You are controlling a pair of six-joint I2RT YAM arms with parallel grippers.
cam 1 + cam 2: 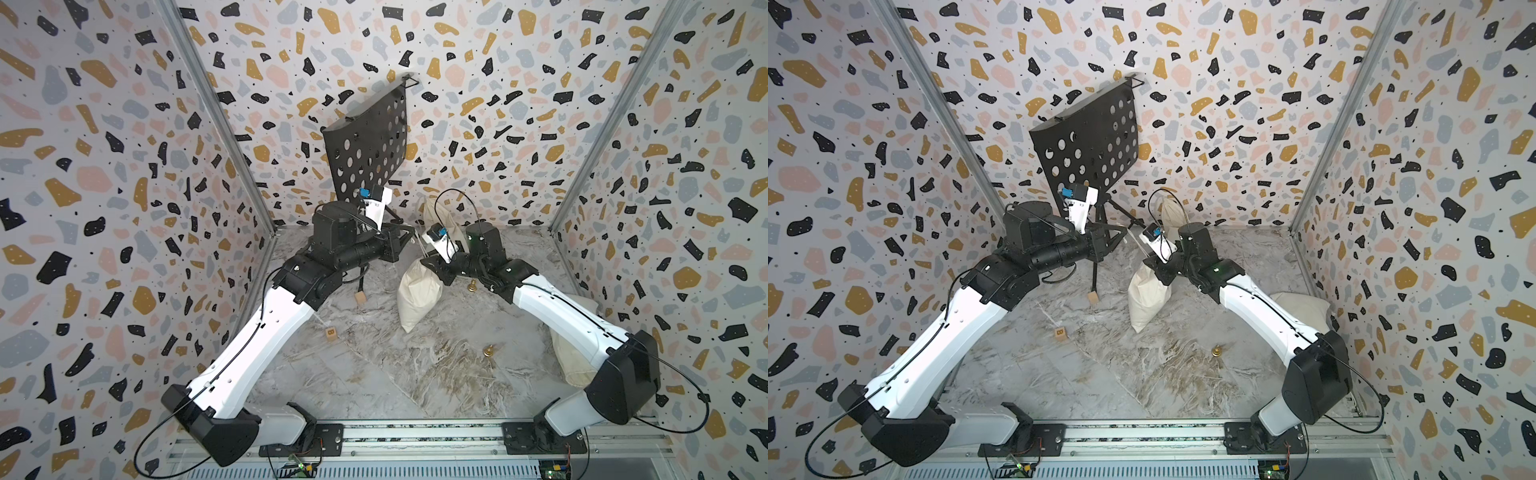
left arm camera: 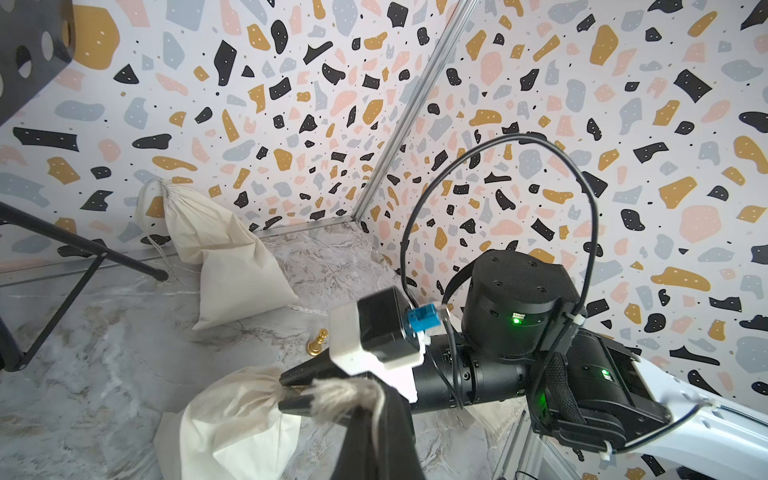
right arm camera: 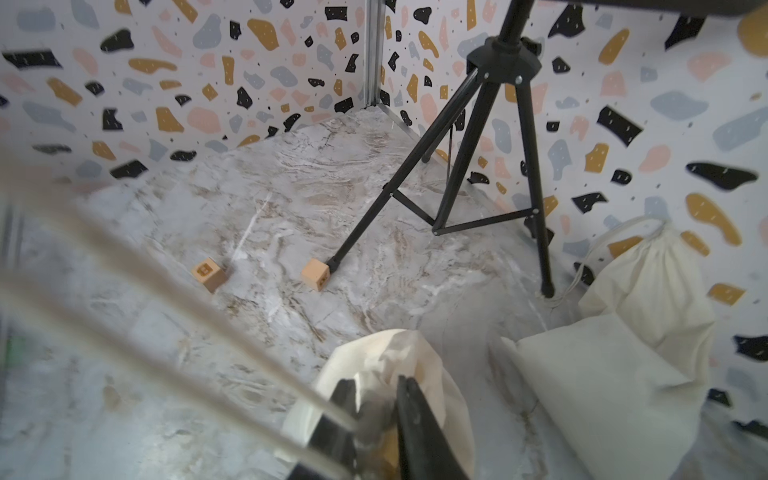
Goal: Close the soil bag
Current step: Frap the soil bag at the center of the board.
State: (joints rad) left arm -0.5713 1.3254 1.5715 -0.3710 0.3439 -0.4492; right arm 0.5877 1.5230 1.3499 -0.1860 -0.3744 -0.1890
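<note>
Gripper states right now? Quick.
Left gripper: shut on the pale drawstring cord.
Right gripper: shut on the gathered neck of the cream cloth bag.

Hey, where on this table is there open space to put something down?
The widest bare marble lies at the front, between the lettered wooden block, the front brass pawn and the base rail. The back is crowded: the music stand's legs, the soil bag and another cloth bag by the wall.
</note>
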